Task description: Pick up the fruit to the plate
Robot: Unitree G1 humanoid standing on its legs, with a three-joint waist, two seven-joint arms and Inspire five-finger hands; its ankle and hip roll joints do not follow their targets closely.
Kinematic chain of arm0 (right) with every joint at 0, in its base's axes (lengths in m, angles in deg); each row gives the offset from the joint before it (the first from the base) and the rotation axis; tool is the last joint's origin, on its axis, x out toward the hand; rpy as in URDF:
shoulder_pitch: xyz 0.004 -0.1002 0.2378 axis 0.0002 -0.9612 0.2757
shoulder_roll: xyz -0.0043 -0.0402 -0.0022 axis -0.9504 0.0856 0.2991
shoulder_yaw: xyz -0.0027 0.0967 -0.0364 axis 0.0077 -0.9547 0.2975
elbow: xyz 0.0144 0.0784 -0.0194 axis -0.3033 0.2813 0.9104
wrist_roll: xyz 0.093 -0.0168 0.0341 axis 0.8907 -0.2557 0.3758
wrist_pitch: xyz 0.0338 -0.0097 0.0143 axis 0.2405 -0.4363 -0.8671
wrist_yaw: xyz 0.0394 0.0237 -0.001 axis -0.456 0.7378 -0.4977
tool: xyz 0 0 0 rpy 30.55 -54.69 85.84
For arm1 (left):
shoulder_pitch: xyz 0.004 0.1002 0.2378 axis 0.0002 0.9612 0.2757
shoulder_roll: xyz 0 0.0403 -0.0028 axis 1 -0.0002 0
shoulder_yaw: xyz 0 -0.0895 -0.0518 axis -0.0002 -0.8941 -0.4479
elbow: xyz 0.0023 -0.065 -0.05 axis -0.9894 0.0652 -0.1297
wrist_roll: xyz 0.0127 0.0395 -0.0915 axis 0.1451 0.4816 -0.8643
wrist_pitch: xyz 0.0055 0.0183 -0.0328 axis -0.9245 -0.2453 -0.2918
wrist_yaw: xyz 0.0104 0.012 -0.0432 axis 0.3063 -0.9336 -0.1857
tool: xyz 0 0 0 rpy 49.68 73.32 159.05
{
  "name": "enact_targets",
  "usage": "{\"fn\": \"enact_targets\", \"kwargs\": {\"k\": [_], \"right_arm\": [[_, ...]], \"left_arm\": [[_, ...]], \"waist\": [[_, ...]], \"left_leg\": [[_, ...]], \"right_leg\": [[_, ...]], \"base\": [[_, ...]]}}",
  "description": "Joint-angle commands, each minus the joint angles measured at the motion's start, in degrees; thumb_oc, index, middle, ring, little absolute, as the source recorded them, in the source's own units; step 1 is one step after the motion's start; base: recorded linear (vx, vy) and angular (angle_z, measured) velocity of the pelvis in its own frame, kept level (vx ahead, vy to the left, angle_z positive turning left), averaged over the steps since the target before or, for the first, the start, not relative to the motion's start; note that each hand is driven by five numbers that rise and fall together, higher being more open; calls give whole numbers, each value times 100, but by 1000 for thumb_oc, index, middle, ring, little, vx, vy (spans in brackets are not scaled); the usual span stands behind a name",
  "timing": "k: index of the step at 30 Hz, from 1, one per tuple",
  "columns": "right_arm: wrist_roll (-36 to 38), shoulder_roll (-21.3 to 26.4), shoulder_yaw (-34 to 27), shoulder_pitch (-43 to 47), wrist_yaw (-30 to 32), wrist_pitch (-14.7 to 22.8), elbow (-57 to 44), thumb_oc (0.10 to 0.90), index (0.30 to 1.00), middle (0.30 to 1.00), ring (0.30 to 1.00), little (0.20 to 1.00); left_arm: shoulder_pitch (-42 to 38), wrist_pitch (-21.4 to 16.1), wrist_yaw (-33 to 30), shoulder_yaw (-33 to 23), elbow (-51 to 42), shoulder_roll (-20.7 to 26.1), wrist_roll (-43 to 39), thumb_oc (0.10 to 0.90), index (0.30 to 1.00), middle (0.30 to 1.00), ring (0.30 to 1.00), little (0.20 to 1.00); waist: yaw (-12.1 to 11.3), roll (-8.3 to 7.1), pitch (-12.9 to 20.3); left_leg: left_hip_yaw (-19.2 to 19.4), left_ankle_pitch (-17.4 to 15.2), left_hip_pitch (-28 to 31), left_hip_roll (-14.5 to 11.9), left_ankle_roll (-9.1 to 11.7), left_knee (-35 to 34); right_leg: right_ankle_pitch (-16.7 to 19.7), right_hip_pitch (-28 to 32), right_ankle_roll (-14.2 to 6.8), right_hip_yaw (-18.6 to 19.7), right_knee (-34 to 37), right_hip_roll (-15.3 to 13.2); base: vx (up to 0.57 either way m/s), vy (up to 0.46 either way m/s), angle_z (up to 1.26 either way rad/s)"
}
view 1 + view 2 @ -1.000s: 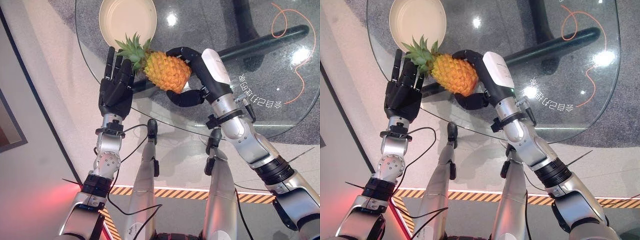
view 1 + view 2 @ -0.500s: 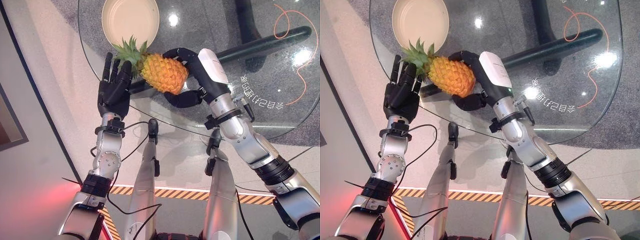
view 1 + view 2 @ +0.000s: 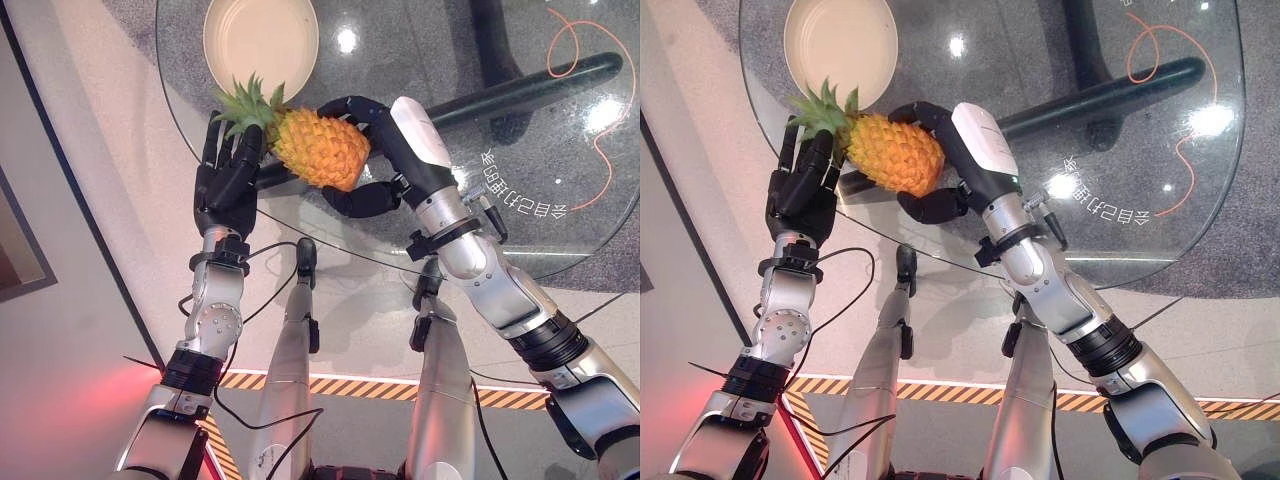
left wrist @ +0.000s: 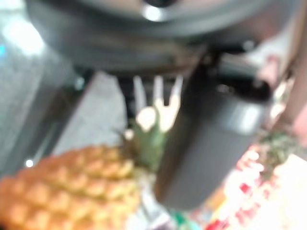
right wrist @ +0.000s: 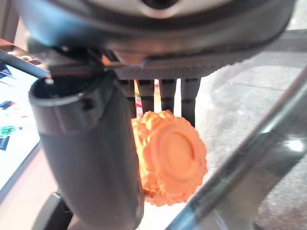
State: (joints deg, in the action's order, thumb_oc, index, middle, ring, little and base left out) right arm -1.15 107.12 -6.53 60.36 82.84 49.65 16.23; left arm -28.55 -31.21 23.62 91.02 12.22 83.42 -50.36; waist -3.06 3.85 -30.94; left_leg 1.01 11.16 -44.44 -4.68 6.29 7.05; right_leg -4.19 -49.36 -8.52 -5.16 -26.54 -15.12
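The pineapple is being held above the glass counter, near the cream plate at the far edge but not yet on it, so the pickup looks done while the carry across and the set-down are still to come. The right robot hand is gripping the fruit's body, fingers curling over its far side and thumb pressing beneath, while the left robot hand is standing open with straight fingers beside the leafy crown, seemingly touching the leaves without clasping them.
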Motion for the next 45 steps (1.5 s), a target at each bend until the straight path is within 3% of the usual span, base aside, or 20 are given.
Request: {"fn": "enact_targets", "kwargs": {"k": [1,11,25,41,42,43,44,45], "right_arm": [[186,-405,346,1065,-92,865,-1464,100,300,300,300,200],[298,-471,424,1035,-188,882,-1516,100,300,300,300,200],[365,-477,559,1029,-408,877,-1499,100,300,300,300,200],[359,-456,603,1051,-576,960,-1510,100,300,300,300,200],[341,-462,606,1049,-574,964,-1508,100,300,300,300,200],[341,-461,605,1053,-569,967,-1504,100,300,300,300,200],[344,-464,601,1055,-571,967,-1502,100,300,300,300,200],[338,-476,596,1058,-575,960,-1505,100,300,300,300,200]], "left_arm": [[-480,-266,343,64,-678,30,159,800,900,900,900,900],[-472,-222,385,107,-743,-10,-51,800,900,900,900,900],[-479,-575,769,74,-805,-126,-443,800,900,900,900,900],[-561,-640,1150,76,-783,-132,-422,800,900,900,900,900],[-567,-692,1212,83,-781,-123,-410,435,587,587,587,535],[-574,-727,1276,83,-777,-126,-418,317,486,486,486,417],[-580,-765,1321,81,-771,-123,-418,149,342,342,342,249],[-584,-859,1386,74,-765,-131,-343,100,300,300,300,200]], "waist": [[-52,-67,115],[-51,-74,115],[-45,-82,115],[-33,-117,115],[-32,-118,115],[-31,-117,115],[-30,-118,115],[-30,-120,115]], "left_leg": [[29,-508,24,77,-51,573],[24,-499,11,83,-57,565],[25,-487,36,86,-54,542],[10,-481,44,89,-57,516],[10,-481,46,87,-56,510],[8,-483,47,87,-57,509],[5,-486,46,86,-55,510],[3,-491,46,90,-55,509]], "right_leg": [[903,596,-56,-575,1131,7],[908,586,-55,-577,1136,18],[921,612,-51,-568,1167,15],[937,616,-58,-561,1189,32],[938,619,-59,-560,1196,31],[938,618,-59,-557,1196,30],[937,617,-60,-556,1196,29],[934,621,-58,-551,1202,35]], "base": [[0,0,0],[0,0,0],[0,0,0],[0,0,0],[0,0,0],[0,0,0],[0,0,0],[0,0,0]]}}
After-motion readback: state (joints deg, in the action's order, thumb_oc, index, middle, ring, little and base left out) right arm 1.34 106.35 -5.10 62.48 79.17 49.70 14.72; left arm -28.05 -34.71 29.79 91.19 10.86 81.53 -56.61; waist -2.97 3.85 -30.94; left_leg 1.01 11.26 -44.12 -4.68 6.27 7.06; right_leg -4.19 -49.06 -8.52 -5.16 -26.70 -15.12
